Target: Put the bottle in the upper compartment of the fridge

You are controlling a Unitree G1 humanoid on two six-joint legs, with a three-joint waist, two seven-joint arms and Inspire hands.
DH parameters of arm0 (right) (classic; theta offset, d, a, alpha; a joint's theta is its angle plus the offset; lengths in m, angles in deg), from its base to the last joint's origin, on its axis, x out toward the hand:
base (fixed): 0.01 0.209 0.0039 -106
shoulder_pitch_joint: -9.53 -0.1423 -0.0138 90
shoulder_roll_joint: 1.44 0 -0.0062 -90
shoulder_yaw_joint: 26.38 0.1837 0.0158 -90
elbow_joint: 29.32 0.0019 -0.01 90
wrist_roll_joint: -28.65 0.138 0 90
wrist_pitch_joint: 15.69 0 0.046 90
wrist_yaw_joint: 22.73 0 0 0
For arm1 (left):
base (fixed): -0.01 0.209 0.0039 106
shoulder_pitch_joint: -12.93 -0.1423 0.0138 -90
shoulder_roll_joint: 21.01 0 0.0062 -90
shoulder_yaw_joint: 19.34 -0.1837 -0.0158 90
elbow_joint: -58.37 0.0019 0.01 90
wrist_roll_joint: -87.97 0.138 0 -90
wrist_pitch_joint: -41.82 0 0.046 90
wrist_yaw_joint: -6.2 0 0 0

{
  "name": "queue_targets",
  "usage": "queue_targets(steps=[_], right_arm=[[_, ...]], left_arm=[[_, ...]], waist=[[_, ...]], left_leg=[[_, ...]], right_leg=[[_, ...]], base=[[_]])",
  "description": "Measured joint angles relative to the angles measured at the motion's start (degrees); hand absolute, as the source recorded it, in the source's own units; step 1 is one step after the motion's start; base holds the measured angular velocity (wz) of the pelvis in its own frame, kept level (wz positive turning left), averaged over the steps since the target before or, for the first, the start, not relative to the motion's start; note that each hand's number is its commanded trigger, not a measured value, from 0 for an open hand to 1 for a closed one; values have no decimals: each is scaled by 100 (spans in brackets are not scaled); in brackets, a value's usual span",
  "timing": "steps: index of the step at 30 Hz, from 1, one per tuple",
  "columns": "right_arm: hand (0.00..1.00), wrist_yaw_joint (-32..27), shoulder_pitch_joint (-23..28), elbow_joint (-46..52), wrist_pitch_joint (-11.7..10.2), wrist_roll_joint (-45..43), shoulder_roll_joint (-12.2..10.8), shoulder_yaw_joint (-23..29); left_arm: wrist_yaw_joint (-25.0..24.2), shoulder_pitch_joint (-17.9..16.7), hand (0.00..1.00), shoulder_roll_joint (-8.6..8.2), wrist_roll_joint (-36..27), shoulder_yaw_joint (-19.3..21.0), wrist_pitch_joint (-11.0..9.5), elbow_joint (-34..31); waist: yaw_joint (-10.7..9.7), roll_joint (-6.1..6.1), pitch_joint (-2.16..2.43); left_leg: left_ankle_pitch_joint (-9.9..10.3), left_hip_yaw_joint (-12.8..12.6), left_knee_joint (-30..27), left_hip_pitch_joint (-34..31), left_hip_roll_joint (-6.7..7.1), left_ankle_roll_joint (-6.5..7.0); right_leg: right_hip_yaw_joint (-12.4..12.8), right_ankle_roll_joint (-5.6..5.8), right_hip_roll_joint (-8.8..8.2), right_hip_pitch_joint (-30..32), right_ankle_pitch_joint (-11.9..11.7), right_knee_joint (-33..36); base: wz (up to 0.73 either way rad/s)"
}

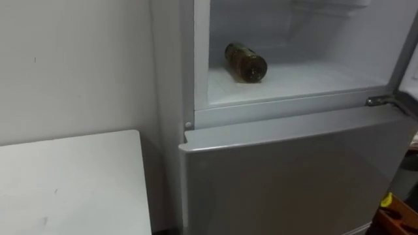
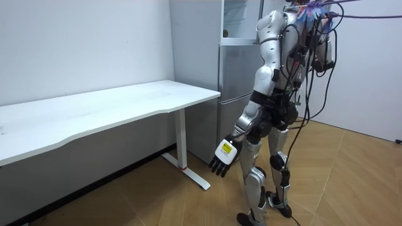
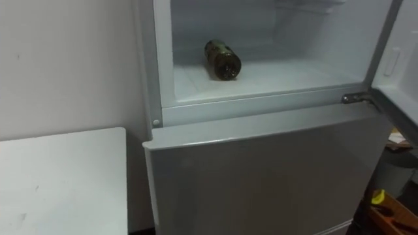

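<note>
A dark glass bottle (image 1: 246,62) lies on its side on the white floor of the upper fridge compartment (image 1: 307,79), towards the left, its base turned to me. The compartment stands open and nothing touches the bottle. In the room view I stand upright close before the fridge (image 2: 235,75), facing it. My left hand (image 2: 223,156) hangs low beside my thigh, fingers relaxed and holding nothing.
The grey lower fridge door (image 1: 294,170) is closed. The open upper door (image 1: 408,46) swings off at the right on its metal hinge (image 1: 382,100). A white table (image 1: 65,183) stands left of the fridge against the wall. Something yellow (image 1: 386,200) lies low at the right.
</note>
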State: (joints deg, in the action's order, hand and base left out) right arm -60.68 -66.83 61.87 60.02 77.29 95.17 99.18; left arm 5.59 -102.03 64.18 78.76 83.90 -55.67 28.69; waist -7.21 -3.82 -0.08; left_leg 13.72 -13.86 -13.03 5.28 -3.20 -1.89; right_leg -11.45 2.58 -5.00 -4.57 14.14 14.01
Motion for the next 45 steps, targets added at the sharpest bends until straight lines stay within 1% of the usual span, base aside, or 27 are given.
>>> queue_targets(steps=[3,6,7,15,23,30,34,39,45], right_arm=[[0,-112,-79,430,-3,-219,67,41],[0,-271,-119,927,-6,-214,68,73],[0,-256,-132,959,-13,-224,66,73],[0,-225,-152,1117,-5,-212,66,76],[0,-174,-152,1151,-3,-196,66,69],[0,81,-152,1151,20,-190,64,67],[0,159,-153,1151,42,-191,62,66],[0,179,-152,1155,46,-195,61,66],[0,282,-153,1165,58,-208,60,17]], left_arm=[[-13,0,0,0,-2,0,0,22],[-11,27,0,-3,2,-4,9,184],[-15,33,0,-3,9,-4,9,210],[-135,50,0,-21,256,4,12,282],[-164,113,0,-22,253,1,97,301],[-236,117,0,-46,256,5,129,344],[-236,117,0,-50,261,6,139,377],[-235,129,0,-51,265,22,215,386],[-255,308,0,-51,389,31,221,384]], waist=[[-11,-23,3],[-8,-42,8],[-10,-44,7],[7,-38,5],[80,-40,4],[139,-42,3],[151,-42,3],[148,-49,-1],[169,-62,-10]], left_leg=[[-1,-19,31,-48,3,1],[-1,-16,30,-62,5,1],[-1,-15,30,-63,5,1],[-2,-16,26,-93,5,0],[-2,-23,27,-90,6,0],[-2,-24,19,-75,5,0],[-2,-23,7,-78,5,0],[-2,-23,-3,-81,5,0],[-1,-23,-56,-117,-3,1]], right_leg=[[19,2,0,91,2,47],[20,2,-2,110,2,64],[20,2,-1,110,2,60],[17,1,-3,144,3,42],[17,1,-7,145,3,76],[18,-2,-13,143,20,84],[18,-1,-14,140,21,83],[19,-1,-15,141,22,89],[19,-2,-17,155,22,99]], base=[[-4],[0],[0],[0],[0],[0],[0],[0],[0]])
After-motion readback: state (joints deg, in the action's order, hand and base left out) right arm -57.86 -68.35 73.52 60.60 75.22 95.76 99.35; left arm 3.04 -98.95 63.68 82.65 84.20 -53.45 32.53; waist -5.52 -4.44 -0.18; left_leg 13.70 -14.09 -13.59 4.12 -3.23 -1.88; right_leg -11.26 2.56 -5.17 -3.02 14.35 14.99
